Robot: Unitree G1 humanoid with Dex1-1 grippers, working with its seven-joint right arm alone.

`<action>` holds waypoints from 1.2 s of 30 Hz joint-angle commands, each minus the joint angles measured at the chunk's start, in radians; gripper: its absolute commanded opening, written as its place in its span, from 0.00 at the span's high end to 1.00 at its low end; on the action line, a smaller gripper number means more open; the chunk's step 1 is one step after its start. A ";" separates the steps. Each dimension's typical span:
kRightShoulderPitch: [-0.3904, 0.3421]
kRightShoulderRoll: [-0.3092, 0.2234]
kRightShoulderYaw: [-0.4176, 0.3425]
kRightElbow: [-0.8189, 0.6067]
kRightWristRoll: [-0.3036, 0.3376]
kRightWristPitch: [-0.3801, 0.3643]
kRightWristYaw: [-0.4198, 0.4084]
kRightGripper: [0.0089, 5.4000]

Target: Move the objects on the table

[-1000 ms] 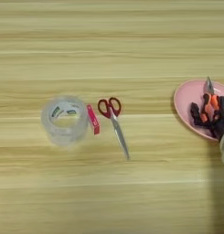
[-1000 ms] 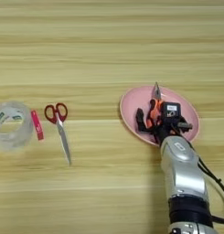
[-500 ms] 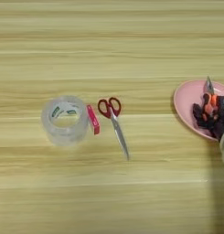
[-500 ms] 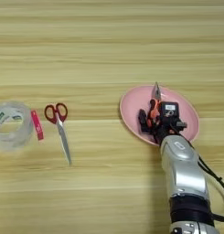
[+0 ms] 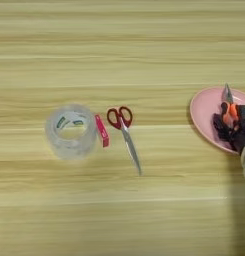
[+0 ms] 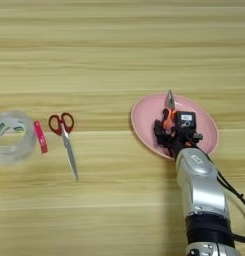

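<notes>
My right gripper [image 6: 175, 131] hangs over the pink oval plate [image 6: 204, 117] at the right of the table. The orange-and-black pliers [image 6: 168, 111] are at the gripper, their metal tip pointing to the far rim of the plate; their handles are partly hidden by it. At the left stands the wide clear tape roll [image 5: 70, 131]. The small pink-red flat bar [image 5: 102, 131] lies against its right side. The red-handled scissors [image 5: 125, 136] lie beside the bar, blades pointing towards me.
My silver forearm [image 6: 201, 195] comes up from the bottom right edge to the plate. The wooden table [image 5: 119, 60] fills both views.
The gripper and the pliers have barely shifted over the plate. The tape roll, bar and scissors lie where they were.
</notes>
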 commanded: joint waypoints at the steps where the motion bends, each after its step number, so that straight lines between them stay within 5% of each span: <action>1: -0.048 -0.030 -0.010 -0.045 -0.006 -0.032 -0.008 0.37; 22: -0.084 -0.033 0.008 -0.206 -0.014 -0.024 0.007 0.37; 36: -0.072 0.081 0.149 -0.360 -0.006 0.031 0.039 0.37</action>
